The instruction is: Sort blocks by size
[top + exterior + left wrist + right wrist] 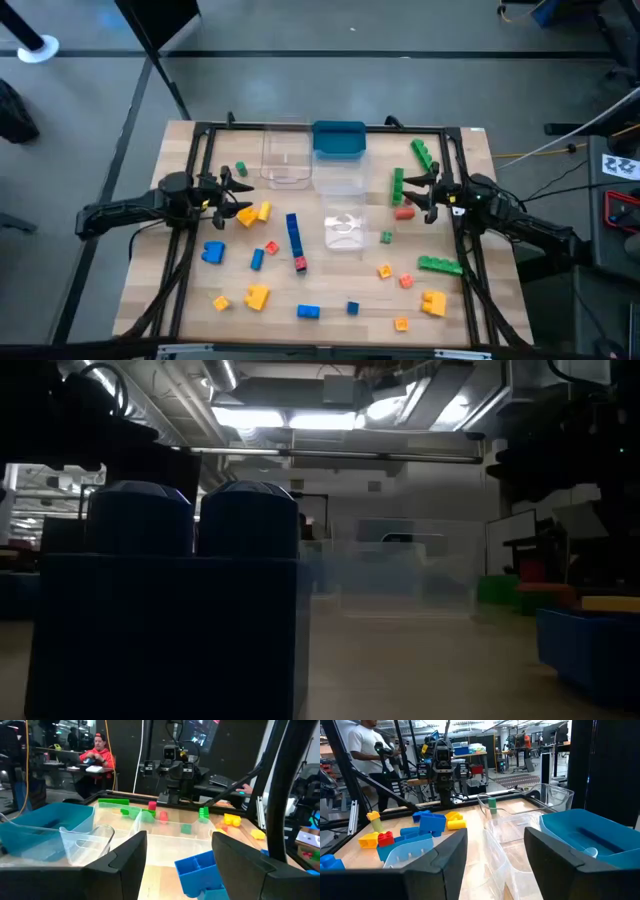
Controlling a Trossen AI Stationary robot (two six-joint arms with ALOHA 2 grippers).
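Note:
Many studded blocks lie scattered on the wooden table (150, 270): a long blue bar (293, 235), green bars (421, 155) (440, 265), yellow blocks (257, 296) (433, 302), and small orange, red, blue and green pieces. My left gripper (235, 195) is open and empty at the table's left side, next to an orange-and-yellow block (250, 213). In the left wrist view (180, 865) a blue block (200, 870) lies ahead of the fingers. My right gripper (415, 192) (495, 860) is open and empty at the right side, near a red block (403, 212).
Three clear plastic tubs (287, 155) (340, 185) (345, 232) stand in the table's middle and a teal-blue tray (339, 138) at the far edge. A dark frame (200, 135) runs around the table. People show in the room beyond (97, 755) (367, 750). A blue brick (170, 610) fills the low view's left.

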